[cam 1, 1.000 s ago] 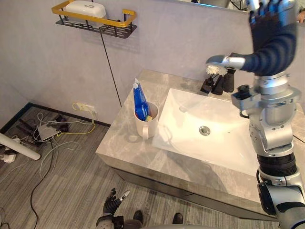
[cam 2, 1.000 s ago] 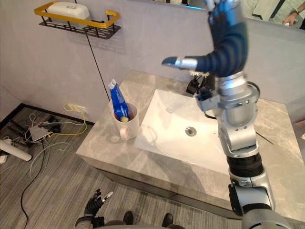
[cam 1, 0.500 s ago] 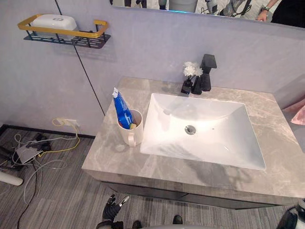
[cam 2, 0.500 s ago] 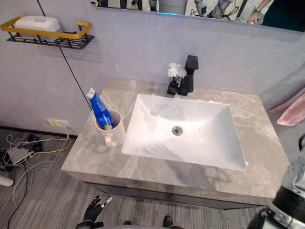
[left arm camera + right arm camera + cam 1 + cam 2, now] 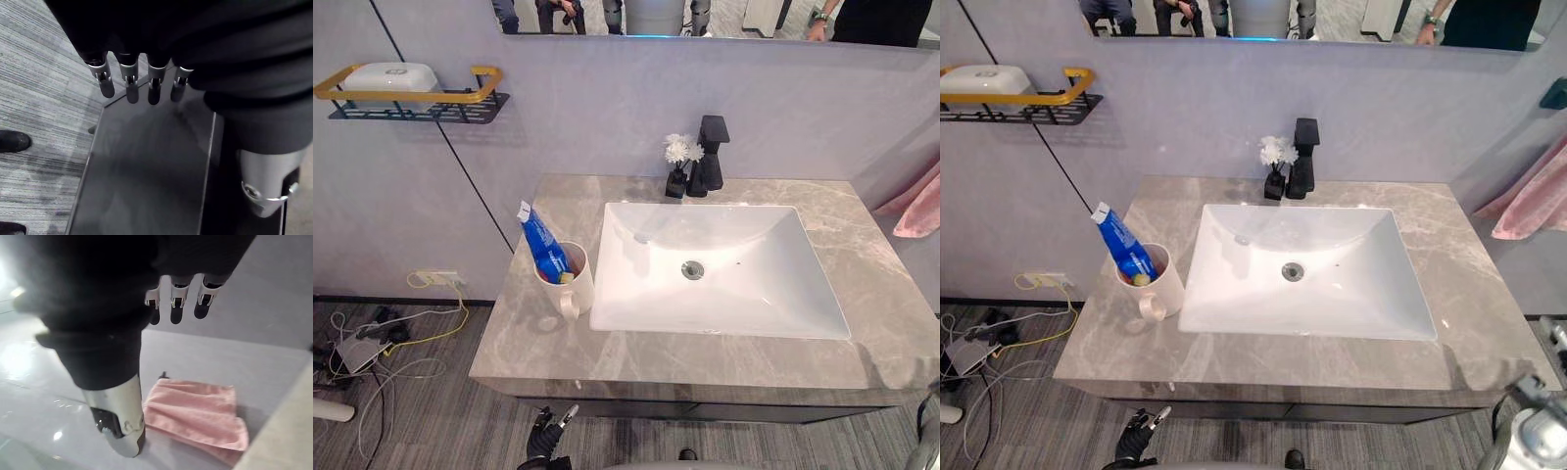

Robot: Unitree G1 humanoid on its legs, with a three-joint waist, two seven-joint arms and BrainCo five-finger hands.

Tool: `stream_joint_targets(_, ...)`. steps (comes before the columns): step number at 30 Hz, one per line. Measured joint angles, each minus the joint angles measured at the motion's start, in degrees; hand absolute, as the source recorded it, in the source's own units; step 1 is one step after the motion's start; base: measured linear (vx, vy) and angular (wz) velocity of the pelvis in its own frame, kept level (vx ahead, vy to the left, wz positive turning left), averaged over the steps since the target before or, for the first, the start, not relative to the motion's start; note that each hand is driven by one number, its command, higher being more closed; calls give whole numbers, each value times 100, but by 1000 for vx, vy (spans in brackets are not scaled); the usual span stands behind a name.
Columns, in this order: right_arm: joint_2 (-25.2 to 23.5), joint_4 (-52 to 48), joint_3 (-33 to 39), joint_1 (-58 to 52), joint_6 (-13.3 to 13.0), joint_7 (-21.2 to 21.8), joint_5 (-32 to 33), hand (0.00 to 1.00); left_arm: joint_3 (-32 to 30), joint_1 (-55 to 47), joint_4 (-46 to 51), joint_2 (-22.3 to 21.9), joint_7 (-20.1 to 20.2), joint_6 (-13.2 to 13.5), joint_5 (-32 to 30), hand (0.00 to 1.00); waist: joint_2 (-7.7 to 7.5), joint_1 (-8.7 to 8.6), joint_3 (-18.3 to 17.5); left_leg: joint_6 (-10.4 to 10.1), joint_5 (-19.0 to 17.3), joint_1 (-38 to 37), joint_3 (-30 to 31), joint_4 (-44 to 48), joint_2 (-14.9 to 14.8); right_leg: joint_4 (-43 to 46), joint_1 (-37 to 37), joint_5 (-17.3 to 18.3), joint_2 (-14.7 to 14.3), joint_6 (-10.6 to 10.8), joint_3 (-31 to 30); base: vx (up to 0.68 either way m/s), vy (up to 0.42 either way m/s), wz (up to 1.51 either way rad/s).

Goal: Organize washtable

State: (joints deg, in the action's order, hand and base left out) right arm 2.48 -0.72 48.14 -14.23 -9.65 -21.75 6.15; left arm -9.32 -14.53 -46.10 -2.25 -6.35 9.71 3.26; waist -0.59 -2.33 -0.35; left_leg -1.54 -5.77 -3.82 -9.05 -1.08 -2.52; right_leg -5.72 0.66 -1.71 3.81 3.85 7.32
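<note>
Toothpaste tube, blue with a white cap, stands tilted in a cream mug on the grey marble countertop, just left of the white rectangular basin. Behind the basin, a small black vase of white flowers sits beside the black faucet. On the wall to the left, a black-and-yellow shelf carries 1 white soap box. A pink towel hangs at the right. The left hand hangs low before the cabinet, fingers straight and empty. The right hand hangs near the towel, fingers relaxed, holding nothing.
</note>
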Motion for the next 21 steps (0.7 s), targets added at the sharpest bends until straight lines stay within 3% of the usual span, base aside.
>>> stream_joint_targets(4,-525,1,36,-278,10,-216,145,0,-55,-19,4,-81,-27,-59,12,0,11,9,-1,-18,-162,-86,-80,181,-68,372,-21,266,-17,7,0,2,-3,-1)
stream_joint_targets(13,-725,731,29,-417,-62,-444,737,0,-211,-17,-75,-135,-179,-76,134,0,26,33,3,-49,-217,-174,-328,210,-105,780,-104,570,10,46,34,44,1,1)
stream_joint_targets(16,-744,1372,-136,-397,-125,-377,1032,0,-230,-16,-132,-136,-259,-79,284,0,46,64,3,-97,-246,-217,-504,250,-148,804,-90,578,-13,46,17,34,-9,-12)
stream_joint_targets(21,-717,2783,-844,-288,20,338,1237,0,-212,68,-303,-132,-243,-89,332,0,108,103,14,-153,-282,-254,-570,340,-162,773,-5,570,-14,37,13,-2,-5,-2)
